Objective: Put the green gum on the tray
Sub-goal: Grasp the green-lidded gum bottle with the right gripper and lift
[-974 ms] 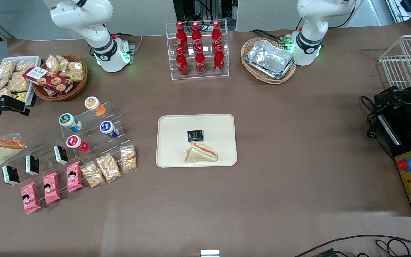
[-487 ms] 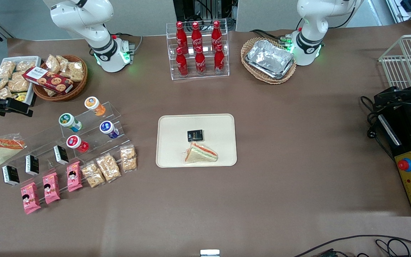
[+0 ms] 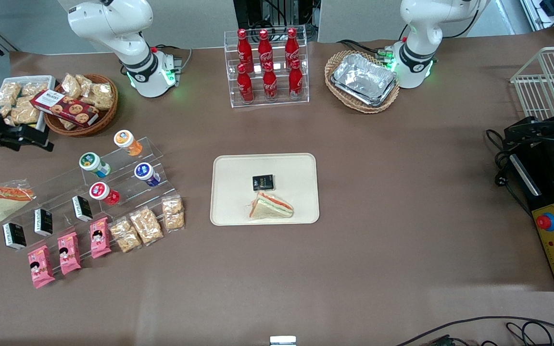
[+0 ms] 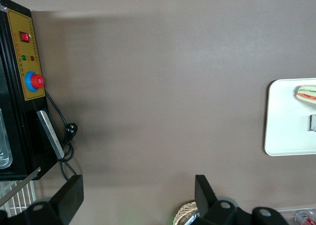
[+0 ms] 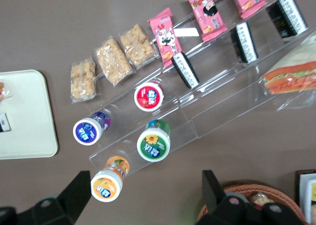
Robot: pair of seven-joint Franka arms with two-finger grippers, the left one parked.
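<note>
Partly cropped, end effector point(image 5: 143, 195) fingers apart, above green gum point(image 5: 154, 144)

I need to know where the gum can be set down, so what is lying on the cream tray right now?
On the tray lie a small black packet and a wrapped sandwich wedge; what they cover is hidden. The green gum sits on the clear stand, the open end effector above the table nearby.

Right arm: reaching in at its own end of the worktop, raised above it.
gripper point(image 3: 41, 142): fingers point(image 5: 79, 188) spread apart, holding nothing.
</note>
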